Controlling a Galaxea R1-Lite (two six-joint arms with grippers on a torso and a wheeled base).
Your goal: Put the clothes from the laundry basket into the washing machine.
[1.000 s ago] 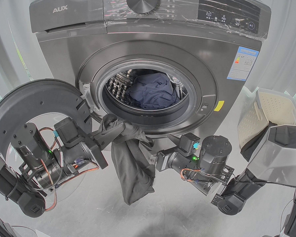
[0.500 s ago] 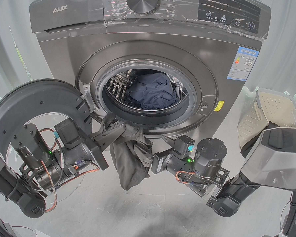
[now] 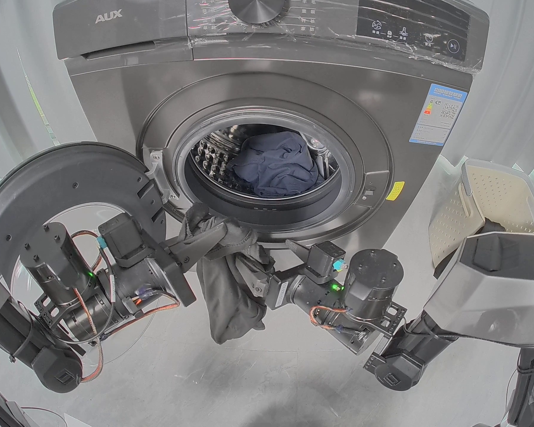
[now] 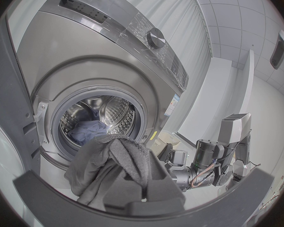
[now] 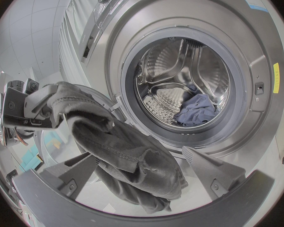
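— Head view first: how does the dark grey cloth garment (image 3: 231,292) look?

— Thick and matte, with no pattern that I can make out. Its top end is gathered into a tight wad. The rest hangs down as a limp, creased column of heavy folds. From the right wrist view a stitched seam runs along one fold, and the surface looks slightly fuzzy.

— Where is it?

— In front of the silver-grey front-loading washing machine (image 3: 314,84), just below the rim of the round opening. It is off the grey floor (image 3: 291,381), and its lower end dangles free.

— What has hold of it?

— The left end effector (image 3: 210,231) is clamped on the bunched top end, so the cloth drapes over its fingers. The right end effector (image 3: 253,279) is lower and beside the hanging part. Its fingers are spread wide with the cloth between them. Whether they touch the cloth, I cannot tell.

— And the machine?

— Its round dark door (image 3: 53,179) is swung open to the robot's left. A crumpled dark blue garment (image 3: 276,164) lies low in the steel drum (image 3: 213,155).

— The basket?

— The cream perforated plastic laundry basket (image 3: 504,194) stands to the right of the machine, partly behind the right arm.
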